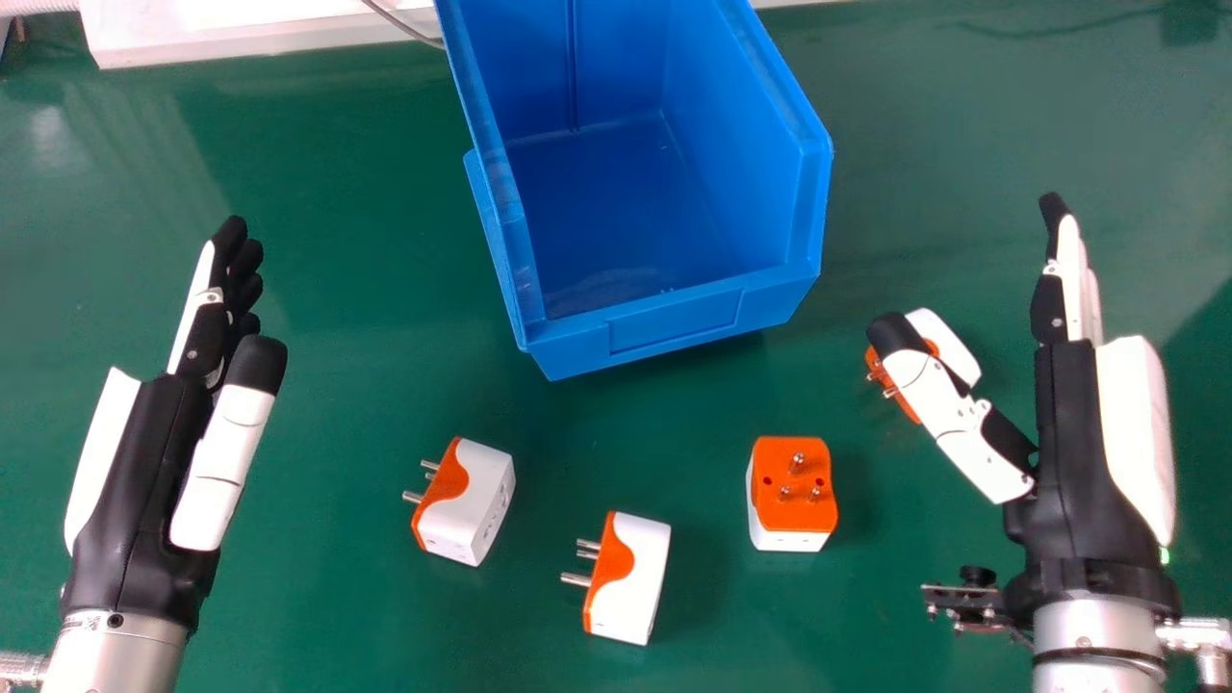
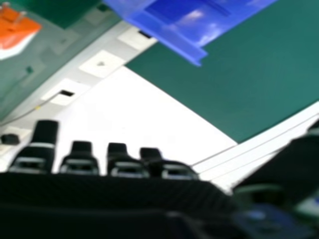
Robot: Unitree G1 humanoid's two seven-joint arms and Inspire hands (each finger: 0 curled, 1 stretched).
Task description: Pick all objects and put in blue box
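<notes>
Judging the upturned adapter [image 1: 791,512] light, stiff, slick: pinch opposite sides below the pins [image 1: 797,464]; my left fingers [image 1: 204,337] and right fingers [image 1: 1051,308] extended, empty.

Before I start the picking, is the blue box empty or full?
Empty: the blue box shows its bare floor between the walls, nothing lying there.

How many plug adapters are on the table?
4: a left adapter, a middle one and one to its right, nearer than the blue box; another partly hidden by the right hand.
</notes>
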